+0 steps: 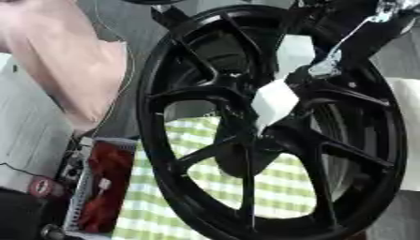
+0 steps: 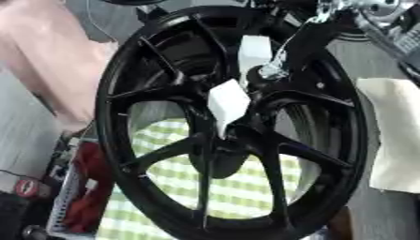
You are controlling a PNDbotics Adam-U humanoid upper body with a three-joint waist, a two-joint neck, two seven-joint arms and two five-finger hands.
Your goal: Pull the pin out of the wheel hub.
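Observation:
A big black spoked wheel (image 1: 154,117) stands upright and fills both views. Its hub (image 1: 246,140) sits where the spokes meet. My right hand (image 1: 328,65), black with silver links, comes down from the upper right and lies against the wheel just above the hub. Two white shapes show in front of the spokes: one (image 1: 275,101) tapers down to the hub centre, the other (image 1: 294,54) sits higher up by the hand. I cannot make out the pin or tell it from these white shapes. My left hand shows in neither view.
A green-and-white checked cloth (image 1: 287,187) lies behind the wheel. A red cloth in a plastic basket (image 1: 102,187) stands at the lower left. A pale cloth (image 2: 393,136) lies to the right. A pink cloth (image 1: 74,70) fills the upper left.

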